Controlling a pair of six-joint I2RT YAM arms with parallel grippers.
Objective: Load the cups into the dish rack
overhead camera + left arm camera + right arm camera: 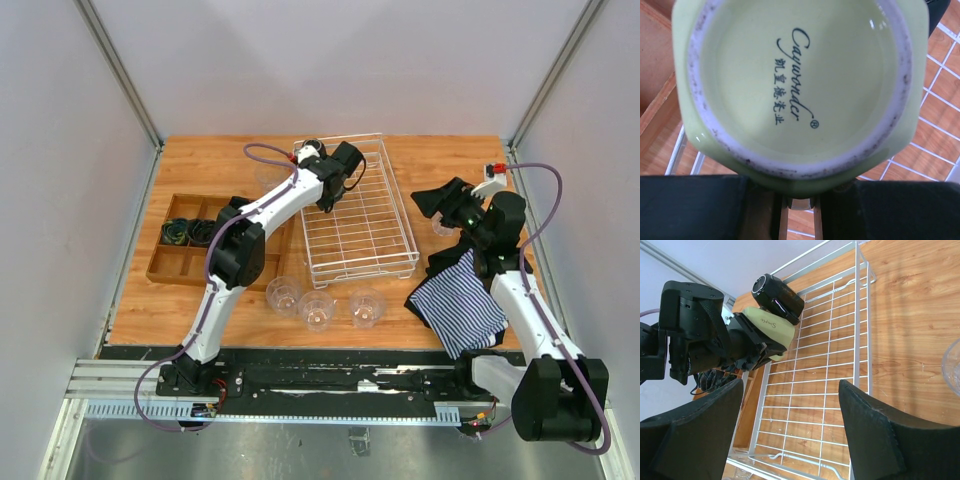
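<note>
Top external view shows the left arm stretched to the far left corner of the dish rack (345, 272). The left end effector (345, 165) is clamped on the pale yellow-green mug (772, 332), which hangs at the rack's left wall. Left wrist alone shows the mug's printed base, with the fingers (690, 207) pressed below it. Right wrist alone shows the black mug (777, 295) just beyond that end effector, against the held mug. The right end effector (790, 387) hovers spread wide, with one tumbler (952, 365) just right of it. Three more tumblers (318, 308) stand in a row on the table (200, 160).
</note>
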